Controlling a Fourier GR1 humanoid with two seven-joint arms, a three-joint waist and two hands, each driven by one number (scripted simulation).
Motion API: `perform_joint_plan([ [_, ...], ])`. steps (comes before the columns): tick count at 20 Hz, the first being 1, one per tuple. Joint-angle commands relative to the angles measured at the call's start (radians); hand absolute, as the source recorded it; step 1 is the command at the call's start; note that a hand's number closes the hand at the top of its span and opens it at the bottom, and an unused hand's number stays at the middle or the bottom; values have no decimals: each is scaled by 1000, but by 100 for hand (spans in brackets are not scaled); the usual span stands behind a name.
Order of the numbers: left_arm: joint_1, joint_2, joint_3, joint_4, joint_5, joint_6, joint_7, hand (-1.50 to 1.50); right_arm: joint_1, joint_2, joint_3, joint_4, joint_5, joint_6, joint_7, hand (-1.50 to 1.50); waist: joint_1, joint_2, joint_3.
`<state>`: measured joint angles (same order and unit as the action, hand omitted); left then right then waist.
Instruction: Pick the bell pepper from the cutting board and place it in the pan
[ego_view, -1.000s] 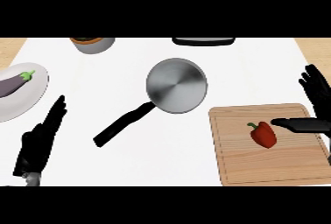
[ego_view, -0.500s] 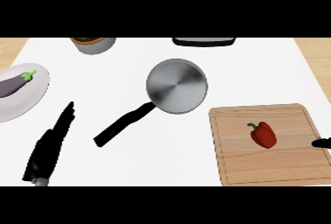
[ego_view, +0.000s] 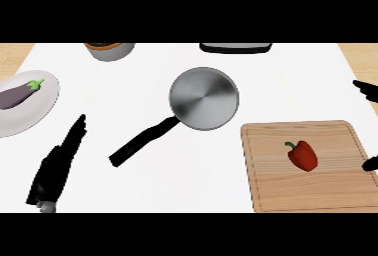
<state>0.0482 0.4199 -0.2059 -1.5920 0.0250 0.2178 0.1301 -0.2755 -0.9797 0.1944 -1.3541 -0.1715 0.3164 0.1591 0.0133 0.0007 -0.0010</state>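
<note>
Looking straight down at the white worktop (ego_view: 148, 185), I've got the red bell pepper (ego_view: 303, 155) lying on the wooden cutting board (ego_view: 273, 190) at the lower right, near the board's middle, stem toward the upper left. Nothing is touching it. The steel pan (ego_view: 204, 98) sits just up and left of the board, apart from it, with its black handle (ego_view: 144, 142) running down to the left. My left hand (ego_view: 60, 165) shows at the lower left, fingers straight and together, pointing up the worktop, holding nothing. My right hand (ego_view: 367, 90) barely peeks in at the right edge, one dark tip above the board and another beside it; I cannot tell how its fingers stand. Over on the far left an eggplant (ego_view: 21, 94) rests on a white plate (ego_view: 29, 117). A bowl (ego_view: 111, 50) and a dark tray (ego_view: 235, 47) sit at the top edge.
</note>
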Motion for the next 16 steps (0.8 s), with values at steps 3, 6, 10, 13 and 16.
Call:
perform_joint_plan([
  [3, -13, -28, 6, 31, -17, -15, -9, 0, -178, 59, 67, -59, 41, 102, 239, -150, 3, 1, 0],
  [6, 11, -6, 33, 12, 5, -52, -10, 0, -203, 163, 119, -41, 75, 91, 356, -150, 2, 0, 0],
  [10, 9, -28, 26, -45, -45, -18, 35, 0, -258, 187, 114, 60, 101, 216, 349, -150, 2, 1, 1],
  [13, -34, -32, 48, 26, -36, -63, 35, 0, -245, 191, 110, -20, 115, 265, 420, -150, -11, -1, 1],
  [16, -24, -72, 24, 35, -64, -29, 16, 0, -335, 228, 166, 73, 173, 323, 459, -150, 1, 2, 1],
])
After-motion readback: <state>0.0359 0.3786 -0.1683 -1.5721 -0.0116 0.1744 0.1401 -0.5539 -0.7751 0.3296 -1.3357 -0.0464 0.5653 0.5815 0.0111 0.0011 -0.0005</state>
